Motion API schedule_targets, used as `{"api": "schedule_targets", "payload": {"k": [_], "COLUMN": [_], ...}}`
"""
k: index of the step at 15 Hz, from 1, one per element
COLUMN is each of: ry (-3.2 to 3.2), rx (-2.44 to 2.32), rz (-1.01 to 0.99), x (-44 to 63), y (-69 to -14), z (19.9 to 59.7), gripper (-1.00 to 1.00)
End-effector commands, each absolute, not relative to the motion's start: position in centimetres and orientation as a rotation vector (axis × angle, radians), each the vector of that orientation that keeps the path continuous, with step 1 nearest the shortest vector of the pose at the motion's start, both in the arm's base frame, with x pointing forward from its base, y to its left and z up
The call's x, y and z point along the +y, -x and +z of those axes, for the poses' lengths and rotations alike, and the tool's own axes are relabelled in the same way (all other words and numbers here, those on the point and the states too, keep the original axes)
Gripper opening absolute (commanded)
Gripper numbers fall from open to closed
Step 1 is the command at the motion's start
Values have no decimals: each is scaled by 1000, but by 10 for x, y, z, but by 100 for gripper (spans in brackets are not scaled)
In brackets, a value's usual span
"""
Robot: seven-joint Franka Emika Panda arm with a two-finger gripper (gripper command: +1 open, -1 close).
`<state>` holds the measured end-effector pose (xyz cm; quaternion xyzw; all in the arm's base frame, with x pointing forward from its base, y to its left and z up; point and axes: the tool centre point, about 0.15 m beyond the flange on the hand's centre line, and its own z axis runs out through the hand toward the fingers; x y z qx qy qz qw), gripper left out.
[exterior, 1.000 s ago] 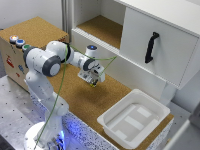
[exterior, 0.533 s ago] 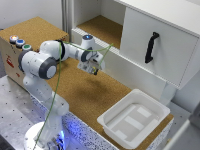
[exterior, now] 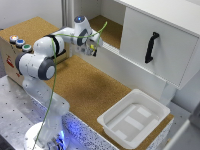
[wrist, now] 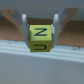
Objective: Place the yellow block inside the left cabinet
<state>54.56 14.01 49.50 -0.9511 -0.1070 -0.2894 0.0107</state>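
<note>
In the wrist view my gripper [wrist: 41,36] is shut on the yellow block [wrist: 40,38], a small cube with dark letters on its faces, held between both fingers. In the exterior view my gripper [exterior: 93,48] hangs just in front of the white front ledge of the left cabinet [exterior: 107,30], the open bay with a cork-brown floor. The block itself is a small yellow spot there. The wrist view shows the cabinet's white ledge [wrist: 42,62] right under the block and cork floor [wrist: 10,30] behind it.
To the exterior view's right of the open bay is a white door [exterior: 155,47] with a black handle [exterior: 151,47]. A white tub [exterior: 134,119] sits on the cork table [exterior: 85,90] at the exterior view's lower right. A box with coloured buttons [exterior: 17,42] stands at the left.
My gripper has risen and travelled toward the open cabinet bay, from over the cork table up to the bay's front ledge, still holding the block.
</note>
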Motion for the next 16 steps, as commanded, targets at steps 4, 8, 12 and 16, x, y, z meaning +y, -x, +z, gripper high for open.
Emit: {"api": "schedule_targets", "payload": {"k": [4, 8, 12, 16], "ry": [3051, 3048, 3098, 3062], "rx": [-336, -291, -311, -319], "rz": [-649, -691, -701, -851], "x": [186, 192, 198, 199], "y": [-664, -665, -670, -639], "z": [486, 481, 477, 490], "gripper": [-100, -100, 100, 100]}}
